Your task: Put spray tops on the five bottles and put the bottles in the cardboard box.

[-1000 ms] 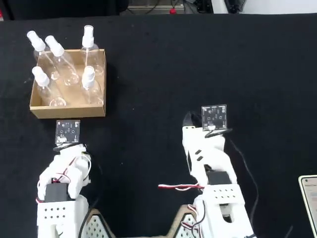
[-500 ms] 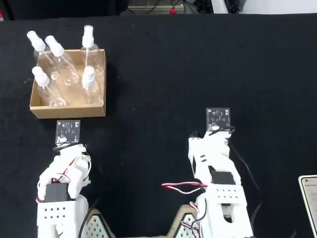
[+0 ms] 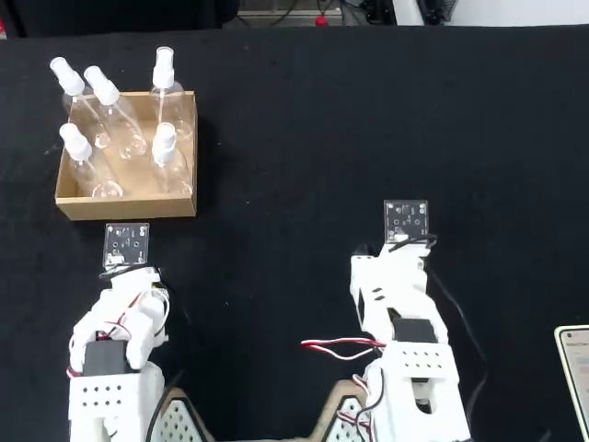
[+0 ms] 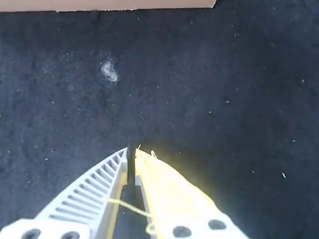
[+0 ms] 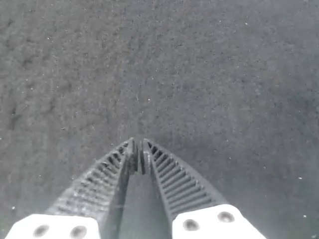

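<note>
Several clear bottles with white spray tops (image 3: 164, 147) stand inside the cardboard box (image 3: 125, 203) at the table's far left. My left gripper (image 4: 132, 149) is shut and holds nothing, hanging over the black cloth just in front of the box, whose edge (image 4: 107, 5) shows as a tan strip in the left wrist view. The left arm (image 3: 124, 304) is folded back near the front edge. My right gripper (image 5: 138, 145) is shut too, with nothing in it, above bare cloth. The right arm (image 3: 400, 295) is folded back at the front middle.
A white card-like object (image 3: 575, 359) lies at the right front edge of the table. Small lint specks (image 4: 108, 70) dot the black cloth in front of the box. Cables and other gear (image 3: 322, 14) lie beyond the table's far edge.
The right arm drew back toward its base in the first half second. Since then it has kept still. The left arm and the bottles have not moved.
</note>
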